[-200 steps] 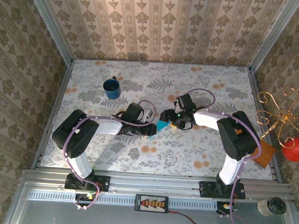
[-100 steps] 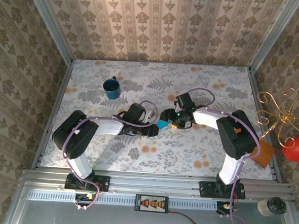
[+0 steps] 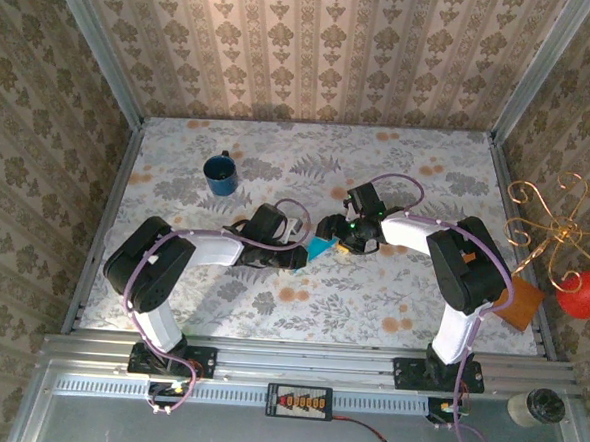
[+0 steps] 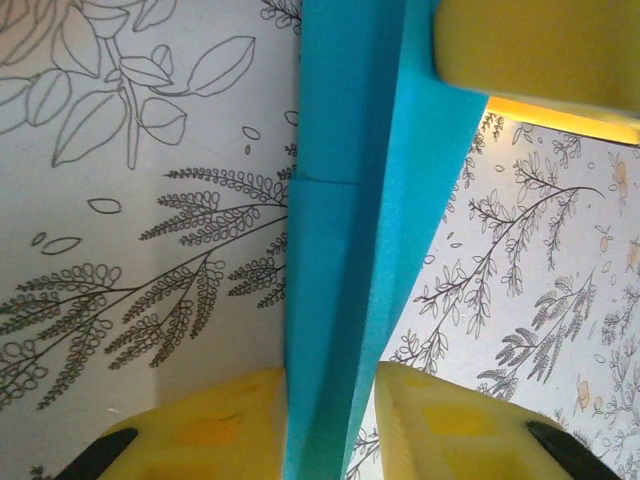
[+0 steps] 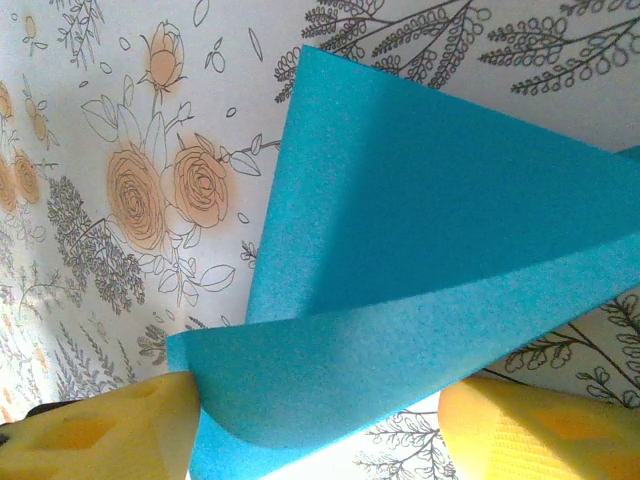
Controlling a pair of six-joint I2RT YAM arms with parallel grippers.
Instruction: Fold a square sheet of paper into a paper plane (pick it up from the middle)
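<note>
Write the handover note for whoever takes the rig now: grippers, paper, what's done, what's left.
Left gripper: pads on either side of the folded paper, still closing on it.
Right gripper: jaws wide, the paper's loose fold lying between them.
Paper: mid-table between both arms, curled up rather than flat.
Done: sheet folded over into layers.
Left: no dart shape yet; the remaining folds and the centre crease are still to make.

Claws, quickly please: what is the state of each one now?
Left claw: still closing on the square sheet of paper.
Right claw: jaws wide apart, the folded paper between them; a grip cannot be told.
</note>
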